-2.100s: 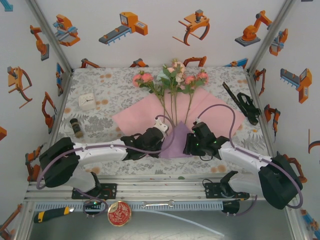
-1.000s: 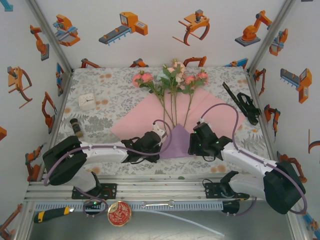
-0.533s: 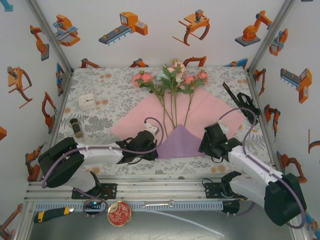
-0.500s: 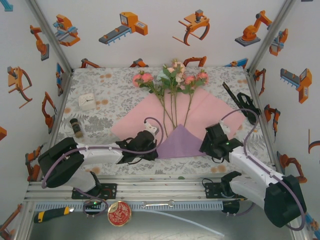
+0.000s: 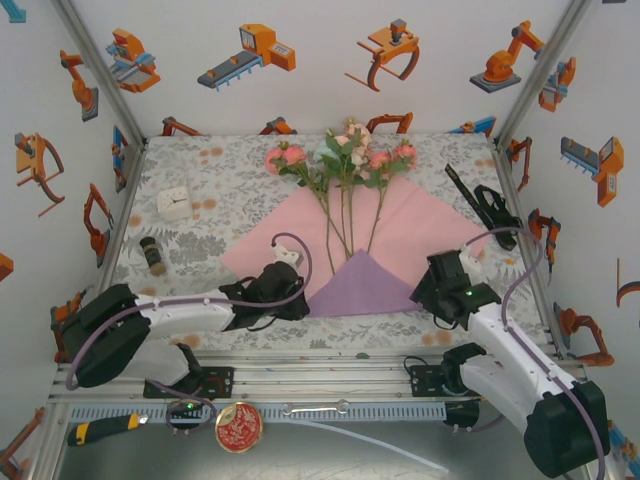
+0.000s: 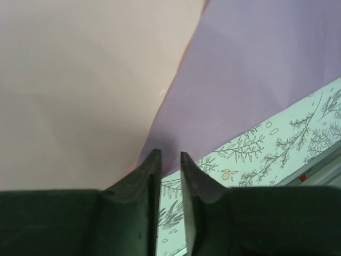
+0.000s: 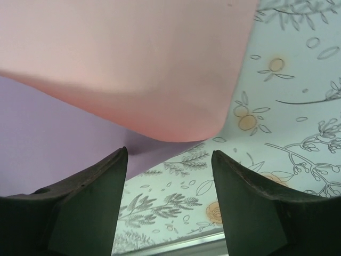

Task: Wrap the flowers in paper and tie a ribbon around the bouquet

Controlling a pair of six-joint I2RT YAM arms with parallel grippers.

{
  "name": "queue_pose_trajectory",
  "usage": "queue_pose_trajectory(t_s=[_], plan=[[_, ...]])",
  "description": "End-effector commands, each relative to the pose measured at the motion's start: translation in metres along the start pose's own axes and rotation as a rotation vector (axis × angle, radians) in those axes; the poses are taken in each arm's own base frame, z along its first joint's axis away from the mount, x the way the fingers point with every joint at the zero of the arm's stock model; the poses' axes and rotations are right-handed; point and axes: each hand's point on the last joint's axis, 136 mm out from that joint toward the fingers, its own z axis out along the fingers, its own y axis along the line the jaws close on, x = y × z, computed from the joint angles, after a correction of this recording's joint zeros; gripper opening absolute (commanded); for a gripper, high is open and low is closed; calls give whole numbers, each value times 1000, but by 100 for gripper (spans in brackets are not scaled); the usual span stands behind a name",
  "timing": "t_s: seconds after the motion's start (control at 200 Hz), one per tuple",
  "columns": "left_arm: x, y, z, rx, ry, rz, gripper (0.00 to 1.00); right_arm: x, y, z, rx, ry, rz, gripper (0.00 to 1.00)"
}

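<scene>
A large paper (image 5: 425, 225) sheet lay pink face up in the middle of the floral tablecloth (image 5: 220, 170), turned like a diamond. Its near corner was folded up and showed as a flat lilac triangle (image 5: 362, 287). The flowers (image 5: 345, 158), pink and cream blooms with green leaves, rested at the sheet's far edge. Their thin stems ran back across the pink face to the tip of the triangle.

The left gripper (image 6: 169, 157) sat low just beside the triangle's left corner, with its jaws a narrow slit apart and nothing between them. The right gripper (image 7: 169, 154) hung by the sheet's right near edge, spread wide and holding nothing, with the paper's curled pink edge just ahead of it.

To the far left stood a small white block (image 5: 175, 203) and a dark little jar (image 5: 152, 255), both well apart from the sheet. A black tool (image 5: 490, 212) lay near the paper's right corner.
</scene>
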Motion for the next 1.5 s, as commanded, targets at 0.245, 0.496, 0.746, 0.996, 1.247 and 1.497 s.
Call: queue_pose_trajectory(t_s=[0.245,0.496,0.746,0.996,1.247,1.497], plan=[[-68,137,-83,-432,-254,-402,39,4,144,-56,-337,-65,-481,61],[-78,229,-95,-561,-338,-644,58,24,211,-10,-351,-29,-593,62],[-97,214,-29,-295,-221,-654,62,24,215,23,-257,-38,-669,63],[-87,157,-6,-95,-191,-688,53,42,202,47,-220,14,-673,60],[-95,96,-34,31,-264,-642,62,47,203,54,-225,29,-675,60],[-94,86,-33,-44,-219,-533,23,40,206,23,-273,8,-638,68]])
